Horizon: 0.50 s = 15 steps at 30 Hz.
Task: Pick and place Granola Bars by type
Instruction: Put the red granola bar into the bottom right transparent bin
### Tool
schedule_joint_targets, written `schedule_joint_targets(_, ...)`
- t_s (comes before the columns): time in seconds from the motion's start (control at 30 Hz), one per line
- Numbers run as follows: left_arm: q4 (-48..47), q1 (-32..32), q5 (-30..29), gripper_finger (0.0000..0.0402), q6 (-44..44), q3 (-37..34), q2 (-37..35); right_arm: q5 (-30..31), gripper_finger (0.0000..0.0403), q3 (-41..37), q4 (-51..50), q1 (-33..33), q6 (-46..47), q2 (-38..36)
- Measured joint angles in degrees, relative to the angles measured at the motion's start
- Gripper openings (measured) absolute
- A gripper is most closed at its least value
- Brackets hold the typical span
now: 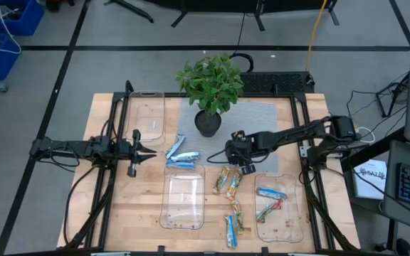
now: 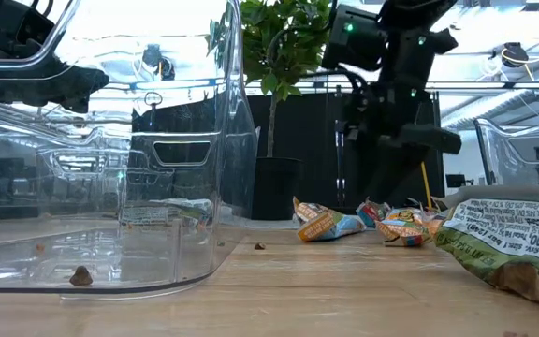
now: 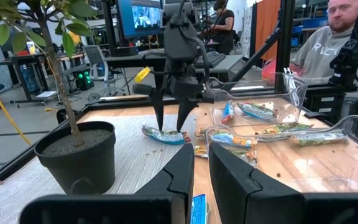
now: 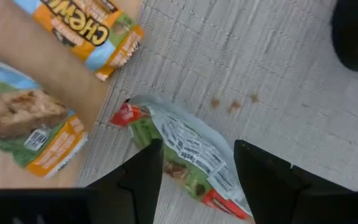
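My right gripper [image 4: 197, 147] points steeply down over the grey mat [image 1: 255, 117] in front of the plant pot. It is open, with one finger on each side of a granola bar [image 4: 185, 157] in a green wrapper with red ends, which lies flat on the mat. The left wrist view shows the fingertips [image 3: 161, 122] just above that bar [image 3: 165, 135]; I cannot tell if they touch it. Three blue-white bars [image 1: 181, 158] lie together at the mat's left edge, and orange-green bars [image 1: 226, 180] lie on the wood. My left gripper [image 1: 138, 150] waits at the table's left, almost shut and holding nothing.
Three clear trays: far left [image 1: 146, 114], near middle [image 1: 184, 200], and near right [image 1: 280, 208] holding two bars. More bars [image 1: 233, 222] lie between the near trays. The plant pot [image 1: 208, 122] stands just beyond my right gripper. A person [image 3: 337, 37] sits beyond the table.
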Motion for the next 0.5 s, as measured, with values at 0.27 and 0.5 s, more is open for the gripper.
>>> schedule_joint_targets(0.27, 0.0, 0.01, 0.02, 0.0058, -0.01, 0.0, 0.01, -1.28, 0.0187, 0.0, -2.6, 0.41, 3.88, 0.26)
schedule_joint_targets(0.5, -0.01, 0.01, 0.02, 0.0058, 0.0, 0.0, 0.02, -4.37, 0.0187, 0.07, -1.73, 1.89, 8.72, -1.09)
